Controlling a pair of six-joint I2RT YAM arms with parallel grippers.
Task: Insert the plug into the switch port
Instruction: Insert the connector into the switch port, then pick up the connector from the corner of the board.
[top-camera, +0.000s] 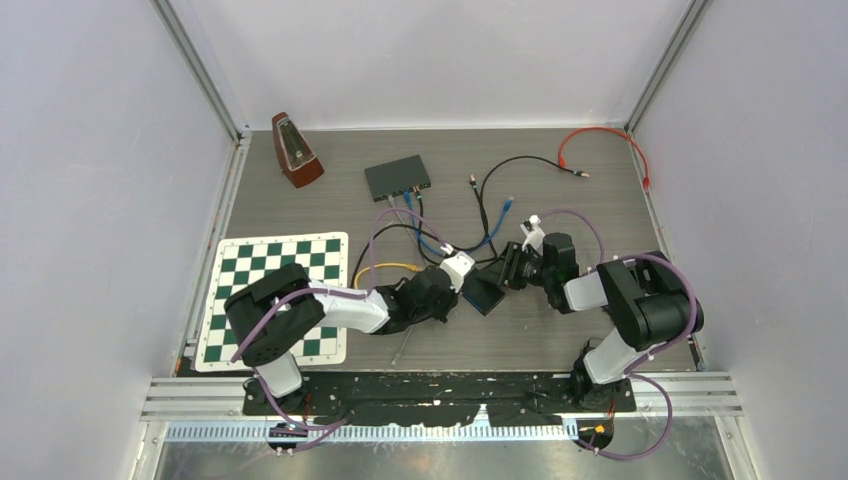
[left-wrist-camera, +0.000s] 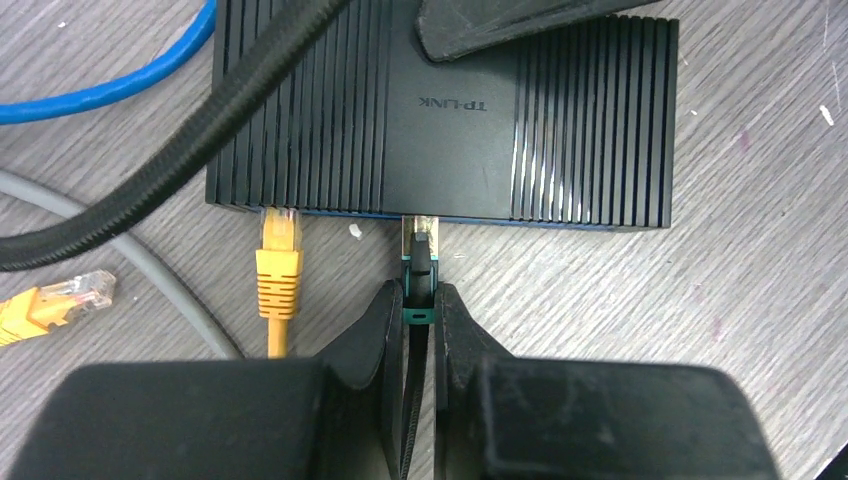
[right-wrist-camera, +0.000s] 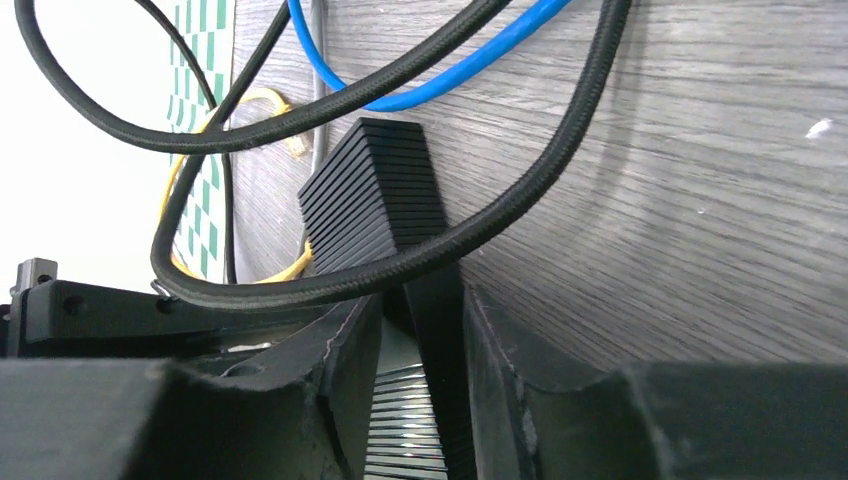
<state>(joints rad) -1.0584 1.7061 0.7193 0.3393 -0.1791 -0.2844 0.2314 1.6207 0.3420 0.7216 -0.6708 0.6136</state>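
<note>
A black TP-LINK switch (left-wrist-camera: 440, 110) lies on the grey table; in the top view it (top-camera: 484, 291) sits between both grippers. My left gripper (left-wrist-camera: 420, 295) is shut on the boot of a black and teal plug (left-wrist-camera: 420, 250). The plug's clear tip sits in the mouth of a port in the middle of the switch's front face. A yellow plug (left-wrist-camera: 278, 250) sits in the port to its left. My right gripper (right-wrist-camera: 425, 310) is partly open around the switch's far edge (right-wrist-camera: 375, 200), one finger (left-wrist-camera: 500, 25) resting on its top. In the top view the left gripper (top-camera: 462, 268) and right gripper (top-camera: 505, 272) face each other.
A second black switch (top-camera: 397, 177) with cables plugged in lies at the back. A metronome (top-camera: 296, 150) stands back left and a green chessboard (top-camera: 275, 290) lies at the left. A loose yellow plug (left-wrist-camera: 50, 305), blue cable (left-wrist-camera: 110, 85), black braided cable (left-wrist-camera: 200, 140) and orange cable (top-camera: 600, 135) lie around.
</note>
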